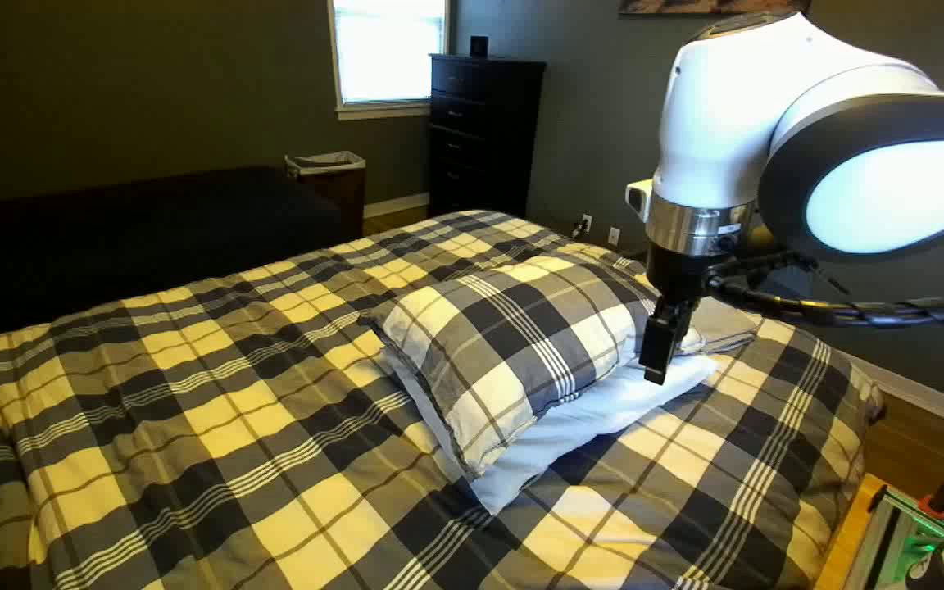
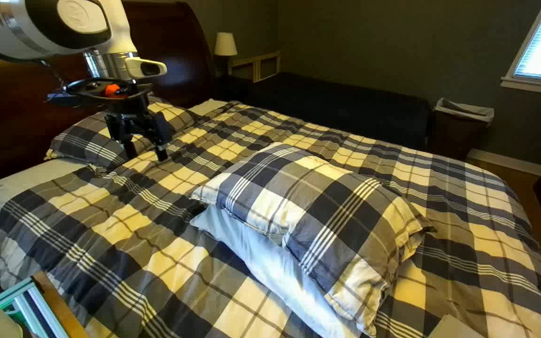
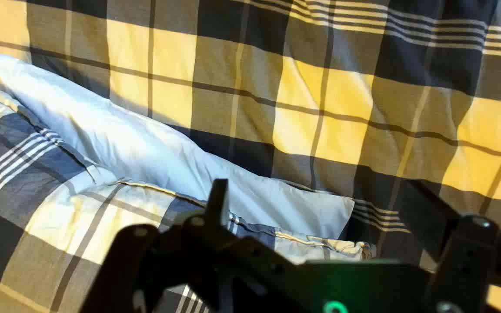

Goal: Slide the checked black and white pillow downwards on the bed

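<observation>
The plaid pillow (image 1: 521, 328) is puffy, black, grey and white, and lies on top of a plain white pillow (image 1: 632, 397) near the middle of the bed (image 1: 234, 410). The plaid pillow also shows in an exterior view (image 2: 317, 202) and at the lower left of the wrist view (image 3: 72, 226). My gripper (image 2: 146, 154) points down over the comforter (image 2: 158, 253), on the headboard side of the pillow and apart from it. In the wrist view the fingers (image 3: 320, 189) are spread with nothing between them. The pillow's far part is hidden behind the gripper there.
Another plaid pillow (image 2: 96, 136) lies by the dark wooden headboard (image 2: 162, 47), near my gripper. A frame with a green light (image 1: 902, 528) stands at the bed's edge. A dresser (image 1: 484, 131), a laundry basket (image 1: 329, 180) and a dark low piece of furniture (image 2: 336, 98) stand beyond the bed.
</observation>
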`<move>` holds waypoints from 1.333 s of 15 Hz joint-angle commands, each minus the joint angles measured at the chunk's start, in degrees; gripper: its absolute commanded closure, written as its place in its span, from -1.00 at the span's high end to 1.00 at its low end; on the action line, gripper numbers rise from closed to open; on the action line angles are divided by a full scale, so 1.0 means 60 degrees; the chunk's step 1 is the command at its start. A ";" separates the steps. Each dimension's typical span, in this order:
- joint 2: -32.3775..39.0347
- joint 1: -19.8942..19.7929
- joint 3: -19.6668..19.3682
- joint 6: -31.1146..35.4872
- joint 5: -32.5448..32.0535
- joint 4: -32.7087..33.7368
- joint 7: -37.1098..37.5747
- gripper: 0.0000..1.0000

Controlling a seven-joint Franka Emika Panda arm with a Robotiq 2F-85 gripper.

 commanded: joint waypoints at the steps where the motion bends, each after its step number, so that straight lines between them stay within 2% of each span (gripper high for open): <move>1: 0.0031 0.0215 -0.0200 -0.0024 -0.0110 0.0014 0.0096 1.00; 6: 0.0031 0.0215 -0.0200 -0.0024 -0.0110 0.0014 0.0096 1.00; 11: -0.0943 -0.0298 -0.0803 0.1121 -0.0397 -0.1077 0.0529 1.00; 13: -0.1395 -0.0783 -0.0888 0.1870 -0.1066 -0.1659 0.0889 1.00; 15: -0.1708 -0.1391 -0.0803 0.2512 -0.2297 -0.2118 0.1036 1.00; 16: -0.1710 -0.1768 -0.0775 0.2727 -0.2788 -0.2131 0.1260 1.00; 17: -0.1302 -0.2173 -0.0666 0.2780 -0.3238 -0.1572 0.1521 1.00; 18: -0.1346 -0.2458 -0.0789 0.3223 -0.3479 -0.1648 0.1775 1.00; 19: -0.1285 -0.1885 -0.0885 0.2694 -0.2916 -0.1599 0.1288 1.00; 20: -0.1278 -0.2051 -0.0912 0.2775 -0.3005 -0.1545 0.1287 1.00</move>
